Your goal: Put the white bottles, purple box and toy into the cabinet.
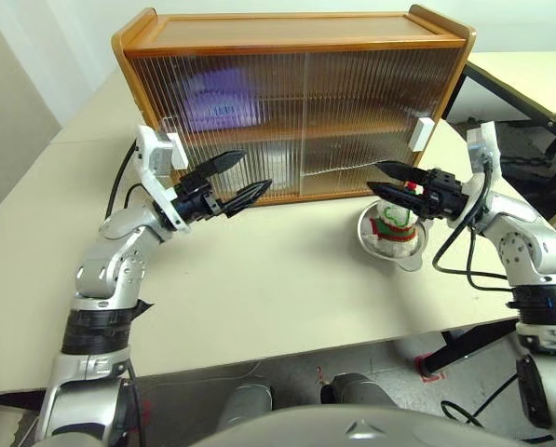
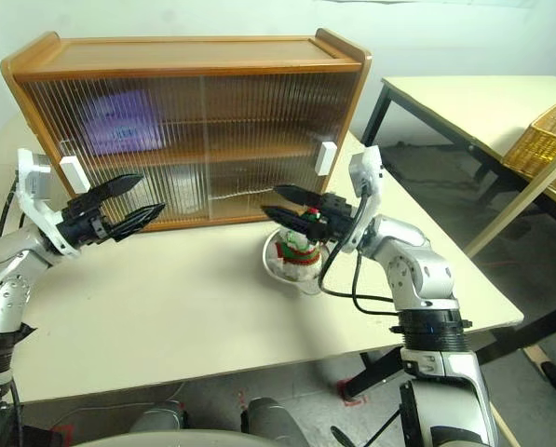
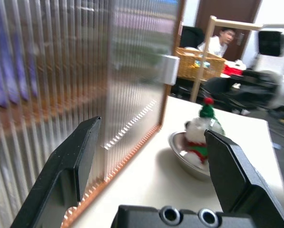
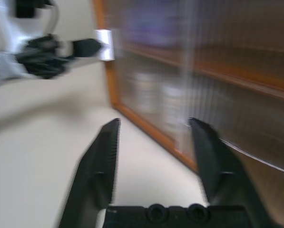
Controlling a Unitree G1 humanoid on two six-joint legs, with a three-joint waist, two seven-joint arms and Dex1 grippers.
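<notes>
The toy (image 1: 395,223) sits in a steel bowl (image 1: 390,250) on the tabletop (image 1: 259,298), right of centre, just before the closed cabinet (image 1: 296,102). The purple box (image 1: 220,99) shows blurred behind the ribbed doors, upper left. The right tool (image 1: 386,179) hovers over the toy, fingers parted, holding nothing. The left tool (image 1: 243,176), centre left, stands wide open and empty.

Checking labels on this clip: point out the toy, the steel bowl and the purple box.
toy (image 3: 201,124): left wrist view, white fluffy body.
steel bowl (image 1: 415,255): left eye view, near rim.
purple box (image 2: 121,121): right eye view, blurred behind the ribbed door.
</notes>
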